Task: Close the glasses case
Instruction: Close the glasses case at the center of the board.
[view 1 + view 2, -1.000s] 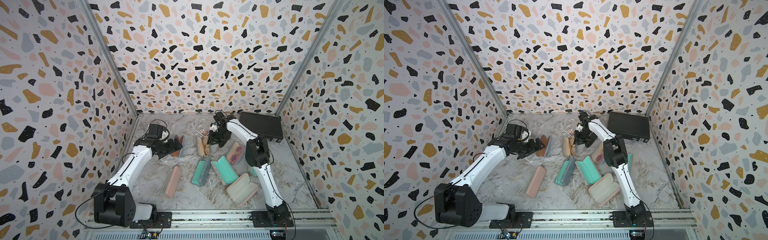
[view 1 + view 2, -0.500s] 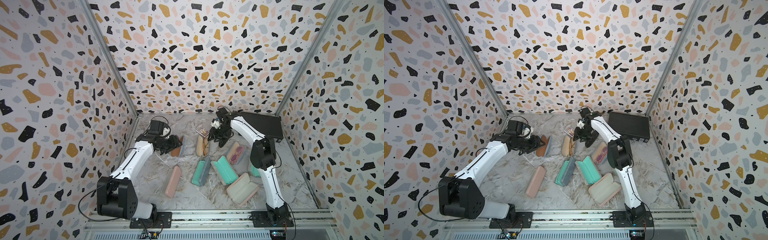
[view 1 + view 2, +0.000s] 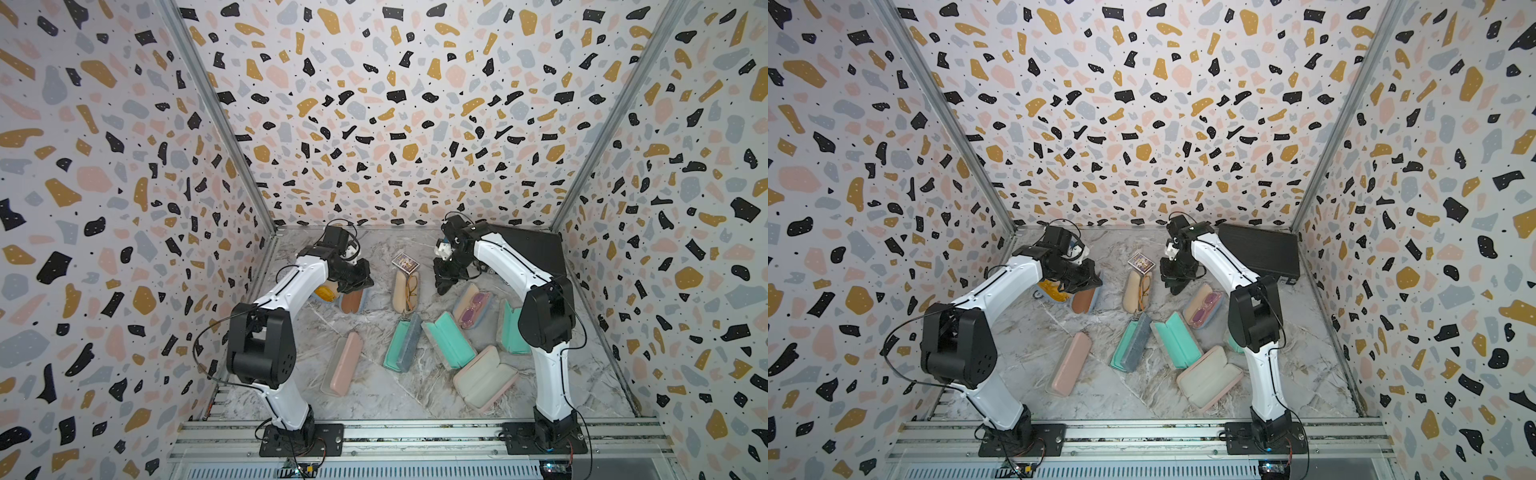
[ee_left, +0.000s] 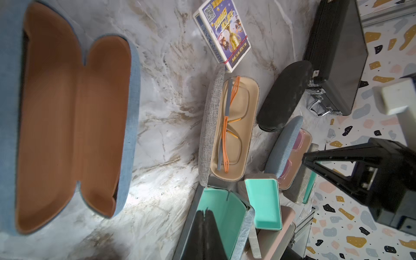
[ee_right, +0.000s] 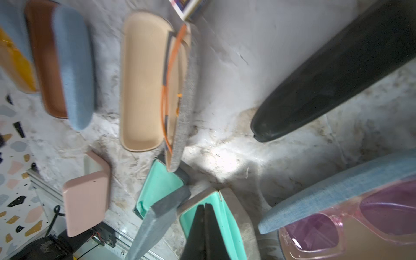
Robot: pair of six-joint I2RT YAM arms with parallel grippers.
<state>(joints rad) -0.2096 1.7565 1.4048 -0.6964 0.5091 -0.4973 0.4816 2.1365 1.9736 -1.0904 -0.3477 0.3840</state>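
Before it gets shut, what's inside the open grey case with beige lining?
Folded glasses with an orange and grey frame lie in one half of the grey case; the other half is bare. Anything beneath them is hidden.

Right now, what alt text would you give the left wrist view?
An empty blue glasses case with brown lining lies open on the marble table. Apart from it, an open grey case holds orange glasses; the left gripper has its jaws shut.

Bright, even light; top views sharp, edges warped; right wrist view blurred
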